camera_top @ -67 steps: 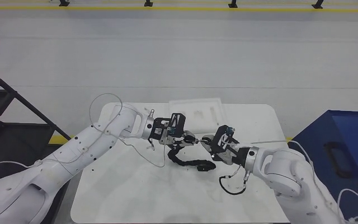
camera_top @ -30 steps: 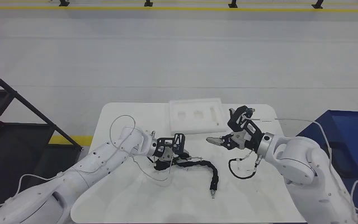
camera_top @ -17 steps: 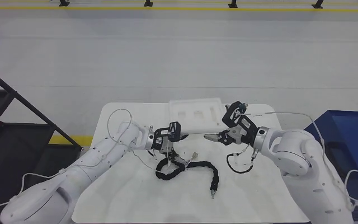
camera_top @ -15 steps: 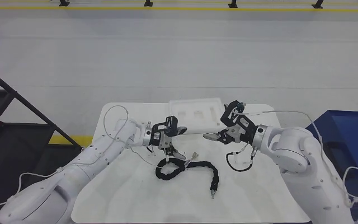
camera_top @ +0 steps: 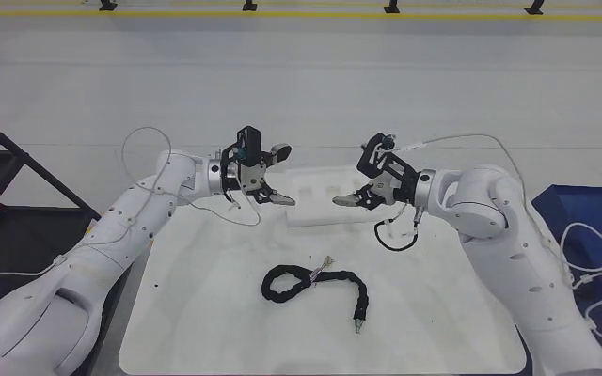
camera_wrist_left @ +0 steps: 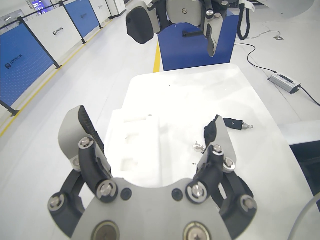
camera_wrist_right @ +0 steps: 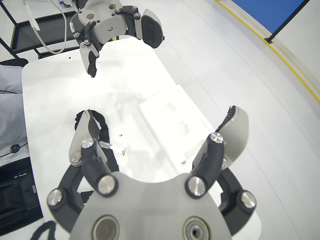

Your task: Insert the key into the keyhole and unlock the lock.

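A black cable lock (camera_top: 315, 280) lies coiled on the white table (camera_top: 207, 310), its metal end (camera_top: 357, 325) toward the front. Beside the coil lies a small silver key (camera_top: 327, 260), also seen as the key (camera_wrist_left: 198, 147) and the key (camera_wrist_right: 116, 148). My left gripper (camera_top: 282, 175) hangs open and holds nothing above the table's back edge, left of the foam tray. Facing it from the right, my right gripper (camera_top: 353, 184) is open too, over the tray. Both grippers are well above and behind the lock. In the wrist views my left gripper (camera_wrist_left: 147, 126) and right gripper (camera_wrist_right: 160, 123) stand wide apart with nothing between them.
A white foam tray (camera_top: 324, 199) with shallow recesses sits at the table's back middle. A blue bin (camera_top: 576, 226) stands off the right side and a black rack (camera_top: 28, 188) off the left. The front half of the table has free room around the lock.
The left gripper, low at the cable lock before, has let it go and risen toward the back edge. The right gripper also drew up and back. The lock now rests on the table.
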